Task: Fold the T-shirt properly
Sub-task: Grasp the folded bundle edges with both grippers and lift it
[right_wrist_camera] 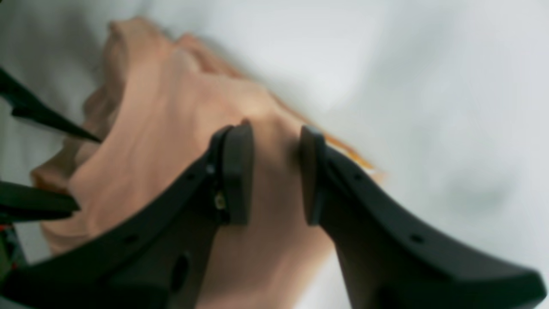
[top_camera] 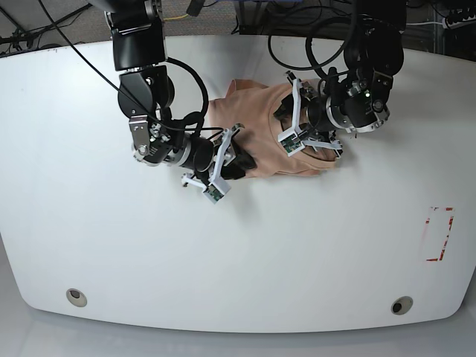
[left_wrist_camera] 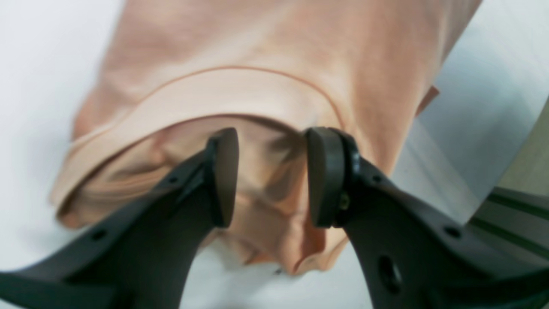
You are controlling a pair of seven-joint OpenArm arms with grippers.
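The T-shirt (top_camera: pixel 256 134) lies bunched in a crumpled heap on the white bench (top_camera: pixel 238 253), caught between the two claws. The left claw (left_wrist_camera: pixel 270 178) is at the neck end: its two pads stand apart with a visible gap, and the ribbed collar (left_wrist_camera: pixel 223 98) curves just beyond the tips, loose folds of peach cloth showing through the gap. Whether the pads press any fabric I cannot tell. The right claw (right_wrist_camera: pixel 272 171) is at the opposite side of the heap, its pads narrowly spaced with a raised ridge of cloth running up between them; the fabric appears pinched there, though the view is blurred. In that view the other claw's dark fingertips show at the far edge of the shirt.
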